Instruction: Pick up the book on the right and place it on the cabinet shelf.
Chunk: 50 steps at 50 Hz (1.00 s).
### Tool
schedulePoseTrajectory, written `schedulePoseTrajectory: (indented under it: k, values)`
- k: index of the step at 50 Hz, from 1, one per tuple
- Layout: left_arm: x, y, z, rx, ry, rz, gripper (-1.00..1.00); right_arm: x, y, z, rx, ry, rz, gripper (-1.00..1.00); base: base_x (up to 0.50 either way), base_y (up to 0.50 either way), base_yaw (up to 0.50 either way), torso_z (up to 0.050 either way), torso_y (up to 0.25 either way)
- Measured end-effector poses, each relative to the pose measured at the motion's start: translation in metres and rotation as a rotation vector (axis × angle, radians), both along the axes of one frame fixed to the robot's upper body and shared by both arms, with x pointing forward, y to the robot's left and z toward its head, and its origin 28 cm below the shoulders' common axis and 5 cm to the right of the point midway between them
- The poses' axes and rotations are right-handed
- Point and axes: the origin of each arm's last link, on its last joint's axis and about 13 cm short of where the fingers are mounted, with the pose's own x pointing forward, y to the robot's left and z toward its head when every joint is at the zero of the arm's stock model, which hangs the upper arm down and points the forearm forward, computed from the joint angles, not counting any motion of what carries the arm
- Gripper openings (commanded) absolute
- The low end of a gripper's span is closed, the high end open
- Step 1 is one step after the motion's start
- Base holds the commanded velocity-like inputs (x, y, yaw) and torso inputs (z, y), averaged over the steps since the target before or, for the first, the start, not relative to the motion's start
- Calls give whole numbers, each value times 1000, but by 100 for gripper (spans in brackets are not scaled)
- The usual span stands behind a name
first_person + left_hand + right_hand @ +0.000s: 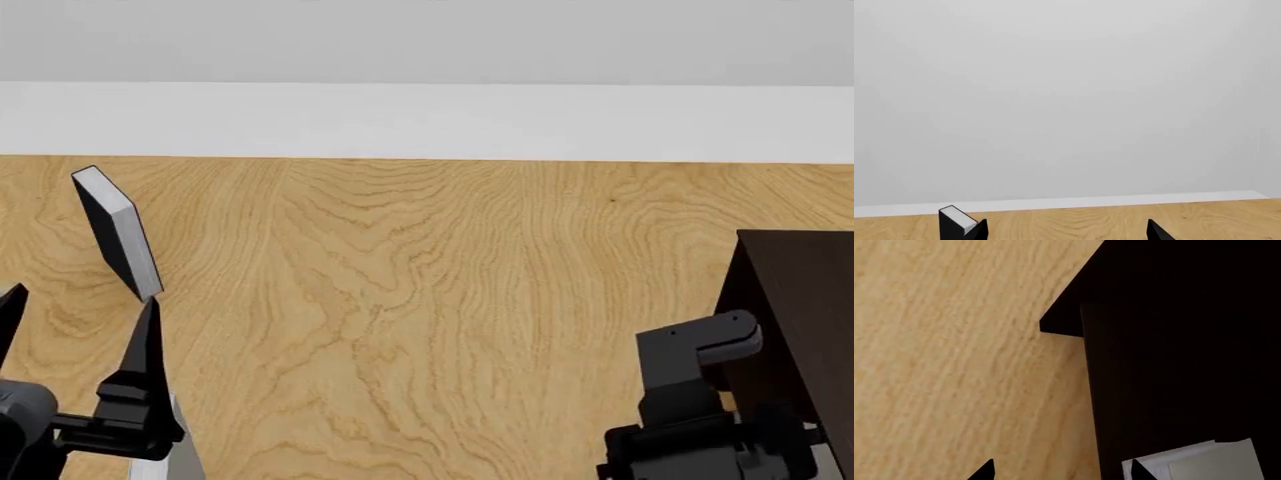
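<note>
Left gripper point(74, 310) black fingers spread, nothing between; slim grey book point(118, 235) upright beside fingertip. Right gripper point(1061, 471) spread near dark brown cabinet point(1174, 340); light-grey book point(1201, 462) unmarked.

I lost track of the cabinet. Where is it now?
In the head view the dark cabinet stands at the right edge on the wooden floor, just beyond the right gripper.

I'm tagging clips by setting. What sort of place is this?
Likely a bare simulated indoor room, not a furnished home: a light wood-grain floor, a plain pale wall with a white baseboard, and one very dark wooden cabinet at the right.
</note>
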Motion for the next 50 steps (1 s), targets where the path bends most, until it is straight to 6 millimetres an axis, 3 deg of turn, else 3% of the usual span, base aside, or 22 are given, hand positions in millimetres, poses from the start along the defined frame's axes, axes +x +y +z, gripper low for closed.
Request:
schedulePoseTrajectory:
  k: [20, 50]
  values:
    - [-1, 0, 1, 2, 0, -1, 100, -6, 0, -20, -43, 43, 67, 100, 0, 0, -2, 0, 0]
    - [-1, 0, 1, -1, 0, -5, 100, 1, 31, 4, -89, -76, 264, 100, 0, 0, 0, 0, 0]
